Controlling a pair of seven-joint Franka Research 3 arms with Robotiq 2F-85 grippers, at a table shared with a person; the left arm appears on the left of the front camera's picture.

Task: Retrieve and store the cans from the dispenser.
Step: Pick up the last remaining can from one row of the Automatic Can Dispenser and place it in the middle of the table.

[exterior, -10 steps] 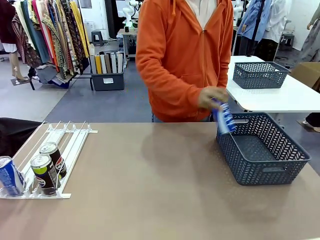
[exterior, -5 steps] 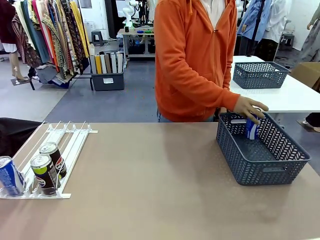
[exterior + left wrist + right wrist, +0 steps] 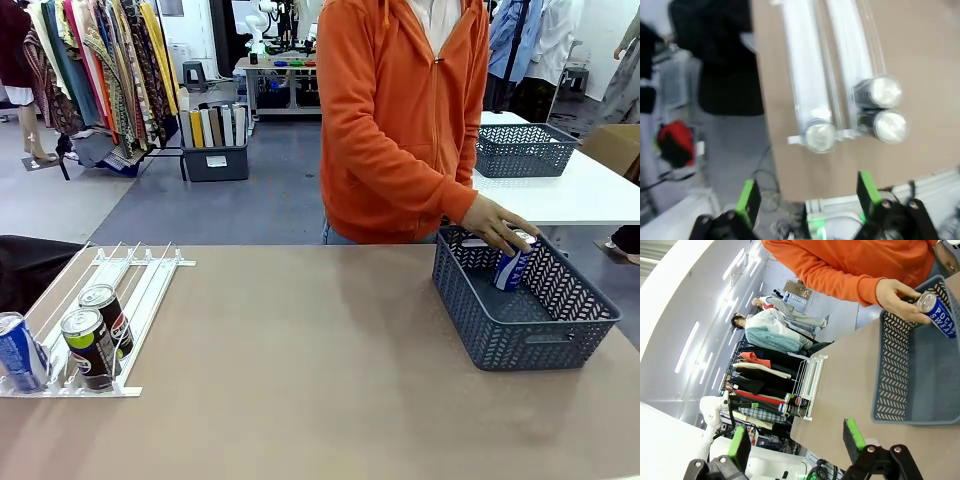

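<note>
Cans (image 3: 90, 348) at two sites on the desk (image 3: 300, 390).

Site 1, near left: dispenser (image 3: 140, 285) loaded with three. Found one blue can (image 3: 20, 352) against the near end stopper of the left lane. Found two dark cans (image 3: 105, 310) in the lane just to its right, one behind the other and touching. Noted bare rails along the far part of the lanes.

Site 2, far right: dark grey basket (image 3: 500, 340). Found a fourth can (image 3: 512, 268), blue and white, tilted inside the basket and gripped at the top by the person's hand (image 3: 497, 222). Could not tell whether it touched the basket floor. Saw nothing else on the visible floor of the basket.

Left end effector (image 3: 807, 197): stood wide open, green pads well apart, gripping nothing, aimed down at the silver tops at the near end of the dispenser.

Right end effector (image 3: 796, 440): likewise stood open and empty, well apart from the basket.

Progress, as a judgement: early. Counted one can all but stored, by the person and not yet let go. Counted three to be retrieved from the dispenser and carried across to the basket. Judged the left end effector better placed for the next pick.
</note>
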